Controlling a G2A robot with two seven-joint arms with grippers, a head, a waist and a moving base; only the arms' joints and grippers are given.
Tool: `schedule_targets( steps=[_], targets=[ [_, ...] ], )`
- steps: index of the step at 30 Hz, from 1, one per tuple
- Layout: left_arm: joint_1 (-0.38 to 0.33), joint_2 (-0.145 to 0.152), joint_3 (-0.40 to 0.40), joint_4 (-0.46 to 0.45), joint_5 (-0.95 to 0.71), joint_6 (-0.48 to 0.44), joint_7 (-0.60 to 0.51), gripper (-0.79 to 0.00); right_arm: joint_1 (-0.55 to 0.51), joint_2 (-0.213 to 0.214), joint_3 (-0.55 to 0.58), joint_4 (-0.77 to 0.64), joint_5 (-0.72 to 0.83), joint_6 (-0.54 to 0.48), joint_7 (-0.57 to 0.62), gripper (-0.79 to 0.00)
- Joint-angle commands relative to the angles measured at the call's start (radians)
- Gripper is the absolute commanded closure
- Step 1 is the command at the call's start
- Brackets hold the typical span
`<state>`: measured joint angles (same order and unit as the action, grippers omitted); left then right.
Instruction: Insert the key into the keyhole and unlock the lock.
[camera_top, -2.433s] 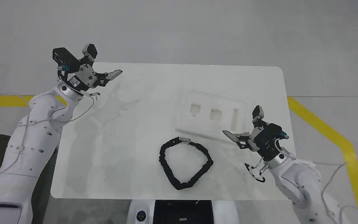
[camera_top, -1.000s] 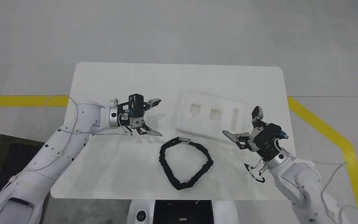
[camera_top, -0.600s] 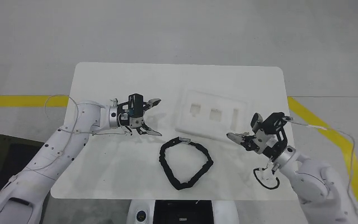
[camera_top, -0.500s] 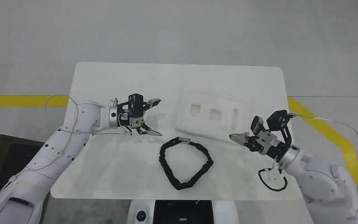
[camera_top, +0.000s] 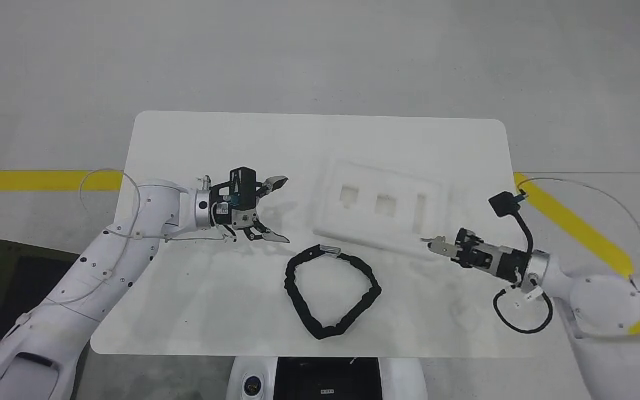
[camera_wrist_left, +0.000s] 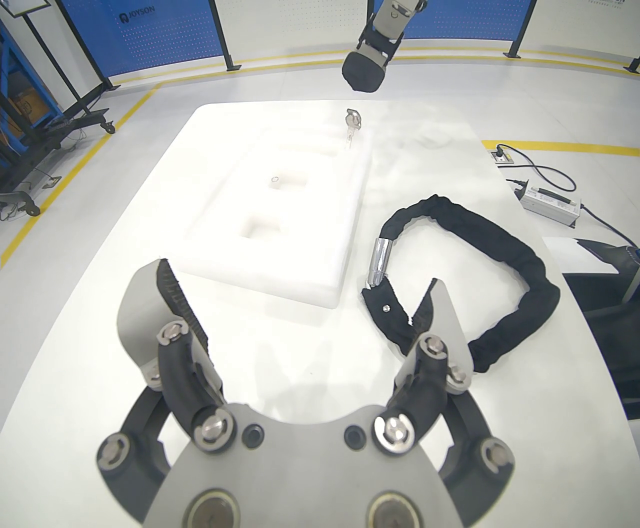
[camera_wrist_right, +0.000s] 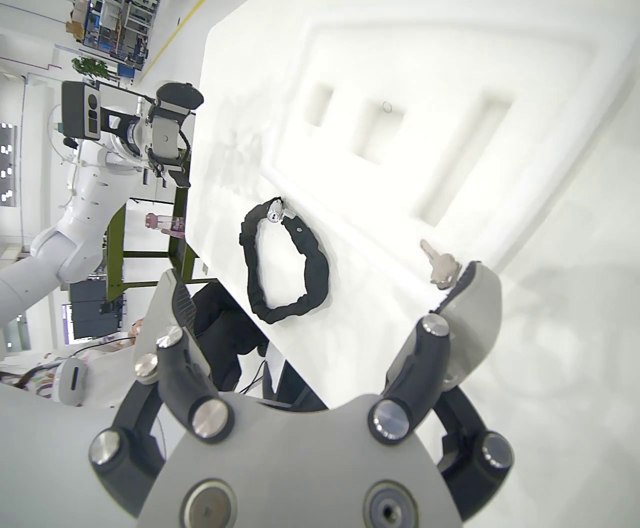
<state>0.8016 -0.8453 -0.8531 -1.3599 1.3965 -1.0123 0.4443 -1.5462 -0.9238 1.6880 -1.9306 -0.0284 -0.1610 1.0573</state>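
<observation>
A black fabric-covered chain lock (camera_top: 332, 290) lies looped near the table's front edge; its silver cylinder (camera_wrist_left: 378, 255) points at the white foam tray (camera_top: 330, 195). A small silver key (camera_wrist_right: 440, 265) (camera_wrist_left: 351, 125) lies flat on the tray's corner nearest the right arm, also seen from the left wrist. My right gripper (camera_wrist_right: 325, 292) is open and turned sideways, its fingers well above the key, nothing held. In the top view it (camera_top: 438, 243) sits at that tray corner. My left gripper (camera_top: 265, 212) hovers open just left of the chain, empty (camera_wrist_left: 297, 285).
The tray has three rectangular recesses; a small ring (camera_wrist_left: 274, 178) lies in the middle one. The white table (camera_top: 180, 300) has bare room at its left and back. The chain lies close to the front edge.
The left arm came in from the table's far-left corner to beside the chain, then held still. The right arm drew back a little to the right and rolled its gripper sideways above the key.
</observation>
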Motion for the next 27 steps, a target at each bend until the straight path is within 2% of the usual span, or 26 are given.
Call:
schedule_targets(
  steps=[1,12,27],
  targets=[
    [0.000,0.000,0.000,0.000,0.000,0.000,0.000,-0.785,0.017,0.002,-0.009,0.023,0.019,0.011,0.031,-0.785],
    [0.000,0.000,0.000,0.000,0.000,0.000,0.000,-0.785,0.106,0.007,-0.079,0.112,0.069,0.028,0.105,-0.785],
    [0.000,0.000,0.000,0.000,0.000,0.000,0.000,-0.785,0.126,0.015,-0.082,0.172,0.029,0.037,0.064,-0.785]
  ],
)
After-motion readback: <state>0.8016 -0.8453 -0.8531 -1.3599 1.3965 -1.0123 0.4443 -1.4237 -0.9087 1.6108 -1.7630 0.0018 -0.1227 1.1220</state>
